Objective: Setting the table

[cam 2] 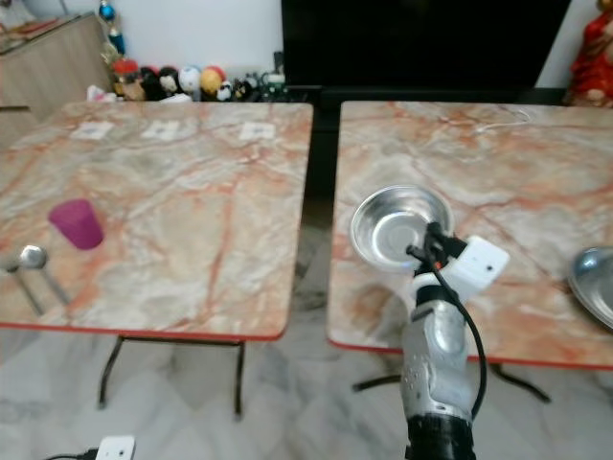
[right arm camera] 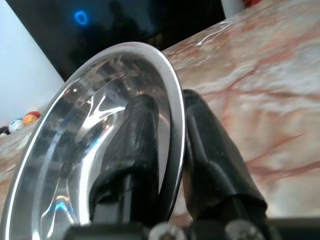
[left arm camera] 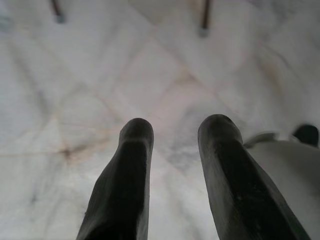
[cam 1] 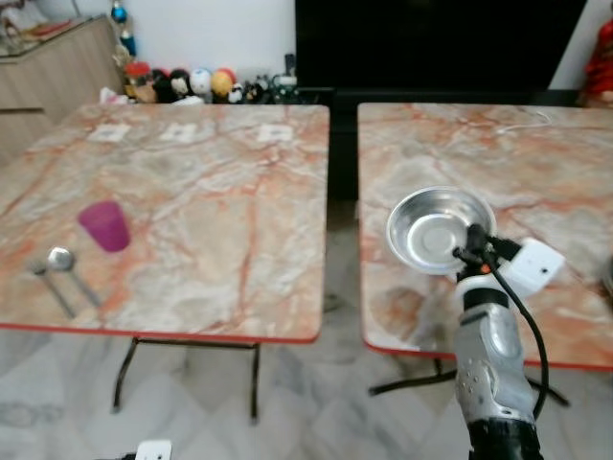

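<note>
You are facing two square tables topped in pink-and-orange veined marble, a left table and a right table, standing side by side with a narrow gap between them over a pale tiled floor. Behind them sit a big black screen and a row of small coloured figurines.

Your right gripper is clamped on the near rim of a round, shiny stainless-steel bowl, one finger inside the wall and one outside, holding it tilted and lifted over the left part of the right table.

The place setting lies well apart on the left table, near its left front corner: a small magenta plastic cup, and just in front of it a steel spoon beside a second piece of cutlery, both with handles running towards you. From the gripper that setting lies to the robot's left across the gap, and the right arm is the one carrying the bowl.

Your left gripper hangs over the floor, fingers narrowly apart and holding nothing.

A second steel dish is cut off at the frame's right edge. The white tags on the left table's far side are too small to read.
</note>
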